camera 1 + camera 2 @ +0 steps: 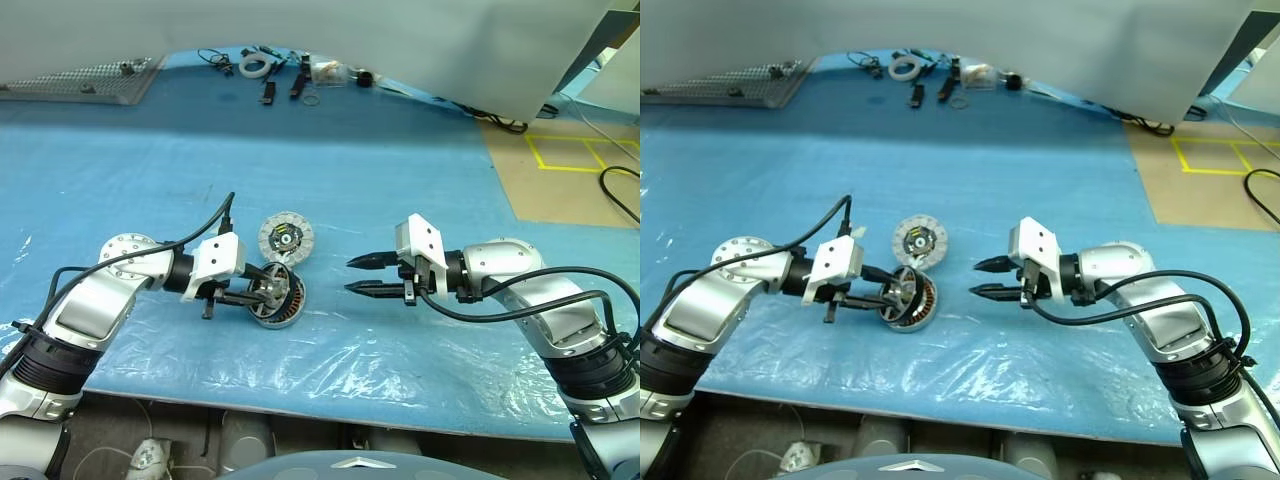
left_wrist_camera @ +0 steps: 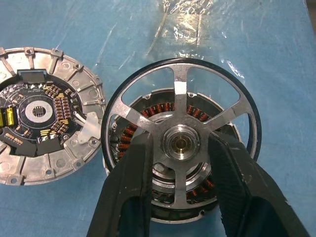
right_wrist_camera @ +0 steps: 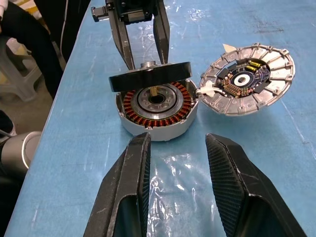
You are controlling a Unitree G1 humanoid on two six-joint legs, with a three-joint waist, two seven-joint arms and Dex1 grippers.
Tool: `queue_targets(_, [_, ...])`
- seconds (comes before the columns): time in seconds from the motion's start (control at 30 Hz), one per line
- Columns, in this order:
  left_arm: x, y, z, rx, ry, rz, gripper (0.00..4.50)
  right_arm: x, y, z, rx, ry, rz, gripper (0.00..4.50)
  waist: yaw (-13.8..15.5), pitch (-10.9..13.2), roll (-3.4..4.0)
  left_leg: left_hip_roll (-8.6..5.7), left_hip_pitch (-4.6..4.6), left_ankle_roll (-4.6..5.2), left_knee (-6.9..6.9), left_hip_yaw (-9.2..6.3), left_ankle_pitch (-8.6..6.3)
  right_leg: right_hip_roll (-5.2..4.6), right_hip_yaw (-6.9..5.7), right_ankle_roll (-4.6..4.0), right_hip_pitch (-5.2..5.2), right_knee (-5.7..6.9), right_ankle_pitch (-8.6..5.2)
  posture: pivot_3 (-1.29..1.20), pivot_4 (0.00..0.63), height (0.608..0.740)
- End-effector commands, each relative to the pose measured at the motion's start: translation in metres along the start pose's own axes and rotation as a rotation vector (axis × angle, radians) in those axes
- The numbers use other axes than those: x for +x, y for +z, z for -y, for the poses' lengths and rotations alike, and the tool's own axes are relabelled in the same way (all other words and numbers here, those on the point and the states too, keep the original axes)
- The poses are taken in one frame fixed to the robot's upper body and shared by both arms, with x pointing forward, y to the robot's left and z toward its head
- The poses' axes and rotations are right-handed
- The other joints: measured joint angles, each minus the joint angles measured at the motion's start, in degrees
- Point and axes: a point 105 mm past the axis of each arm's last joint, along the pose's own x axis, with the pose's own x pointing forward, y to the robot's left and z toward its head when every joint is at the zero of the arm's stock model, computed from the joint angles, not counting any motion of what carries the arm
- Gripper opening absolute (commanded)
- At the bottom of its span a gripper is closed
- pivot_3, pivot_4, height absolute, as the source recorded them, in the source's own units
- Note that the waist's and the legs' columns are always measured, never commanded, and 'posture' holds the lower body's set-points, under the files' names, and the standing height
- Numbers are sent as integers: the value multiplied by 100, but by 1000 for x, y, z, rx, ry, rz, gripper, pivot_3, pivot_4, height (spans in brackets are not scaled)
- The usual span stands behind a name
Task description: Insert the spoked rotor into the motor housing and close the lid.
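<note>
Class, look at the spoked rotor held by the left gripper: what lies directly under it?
Under the spoked rotor sits the motor housing; its copper windings show between the spokes. The left gripper covers part of the windings.

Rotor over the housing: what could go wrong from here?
1. The spoked rotor sits tilted in the left gripper, one edge above the motor housing; lowered like that, it may jam on the rim.
2. The fingers pinch only the hub, so the rotor could swing or slip.
3. The lid lies close beside the housing, circuit face up; a nudge could shift it. The right gripper is open and holds neither part steady.
</note>
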Motion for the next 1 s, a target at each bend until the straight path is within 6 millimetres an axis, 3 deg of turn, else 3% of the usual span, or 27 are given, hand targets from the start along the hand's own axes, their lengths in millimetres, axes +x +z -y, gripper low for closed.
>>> queue_targets(0.03, [-8,11,-5,38,25,18,1341,-1,12,-2,-50,1,23,1826,0,0,0,0,0,0,0,0,0,0,0,0,0,0,0,0,150,740])
queue_targets(0.37, [-12,20,-13,54,53,46,1341,-1,12,0,-51,-2,16,1826,-2,0,0,0,0,0,2,0,0,0,1,0,0,1,0,0,150,740])
queue_targets(0.63, [-12,6,-12,44,48,-6,1341,1,9,0,-52,-9,16,1826,0,0,0,0,0,0,3,0,0,0,0,0,0,3,0,0,150,740])
queue_targets(1.0, [-7,3,-10,31,33,4,1341,0,6,1,-55,-17,4,1826,3,0,0,0,-1,0,6,0,0,0,0,0,0,5,0,0,150,740])
